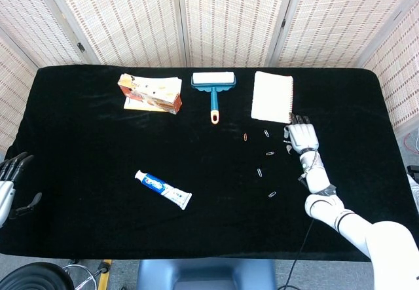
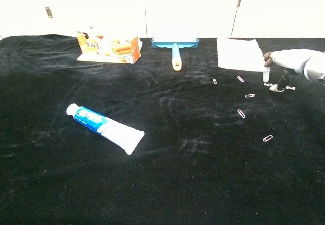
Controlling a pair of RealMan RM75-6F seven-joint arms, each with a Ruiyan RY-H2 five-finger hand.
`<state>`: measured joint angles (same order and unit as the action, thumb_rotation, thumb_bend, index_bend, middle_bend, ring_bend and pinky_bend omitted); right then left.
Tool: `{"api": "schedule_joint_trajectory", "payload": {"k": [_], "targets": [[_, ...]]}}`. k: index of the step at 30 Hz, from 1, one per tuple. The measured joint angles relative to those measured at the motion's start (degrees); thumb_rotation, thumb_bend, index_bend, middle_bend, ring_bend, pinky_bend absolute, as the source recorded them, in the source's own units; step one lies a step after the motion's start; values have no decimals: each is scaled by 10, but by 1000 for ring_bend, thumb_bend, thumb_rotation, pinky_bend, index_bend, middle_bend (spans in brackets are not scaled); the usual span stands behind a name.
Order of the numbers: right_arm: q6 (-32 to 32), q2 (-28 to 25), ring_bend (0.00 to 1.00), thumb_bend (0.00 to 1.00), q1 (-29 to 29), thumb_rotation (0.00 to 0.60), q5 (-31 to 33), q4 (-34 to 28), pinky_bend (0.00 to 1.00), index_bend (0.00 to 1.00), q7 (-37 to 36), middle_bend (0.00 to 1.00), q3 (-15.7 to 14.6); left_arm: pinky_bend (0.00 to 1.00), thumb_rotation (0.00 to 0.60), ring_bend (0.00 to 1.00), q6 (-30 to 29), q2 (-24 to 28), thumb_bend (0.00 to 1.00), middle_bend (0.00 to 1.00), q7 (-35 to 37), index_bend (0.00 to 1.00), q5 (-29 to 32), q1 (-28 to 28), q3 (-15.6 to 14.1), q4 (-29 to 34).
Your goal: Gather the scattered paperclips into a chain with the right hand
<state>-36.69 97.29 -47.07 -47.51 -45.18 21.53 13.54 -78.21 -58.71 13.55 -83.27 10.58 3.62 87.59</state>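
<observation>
Several loose paperclips lie in a rough line on the black cloth: an orange one [image 1: 245, 136], then silver ones [image 1: 266, 133], [image 1: 270, 152], [image 1: 260, 171], with the nearest [image 2: 267, 138] toward the front. A short white chain of clips [image 2: 290, 88] lies just right of them. My right hand [image 1: 300, 136] [image 2: 290, 64] hovers over that chain, fingers [image 2: 281, 84] pointing forward and apart, one fingertip touching it; I see no grip. My left hand [image 1: 8, 184] shows at the table's lower left edge, fingers spread, holding nothing.
A white notepad [image 1: 272, 97] lies just behind my right hand. A blue lint roller [image 1: 213, 87] and a cracker box [image 1: 150, 92] sit along the back. A toothpaste tube [image 1: 163, 190] lies front left of centre on the black cloth [image 1: 85, 146].
</observation>
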Motion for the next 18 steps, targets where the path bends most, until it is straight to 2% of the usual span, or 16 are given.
{"api": "schedule_joint_trajectory", "payload": {"k": [18], "targets": [[18, 11, 0, 381, -4, 600, 4, 27, 0, 485, -2, 0, 4, 77, 600, 68, -9, -4, 406, 64, 16, 0, -11, -1, 1, -13]]}}
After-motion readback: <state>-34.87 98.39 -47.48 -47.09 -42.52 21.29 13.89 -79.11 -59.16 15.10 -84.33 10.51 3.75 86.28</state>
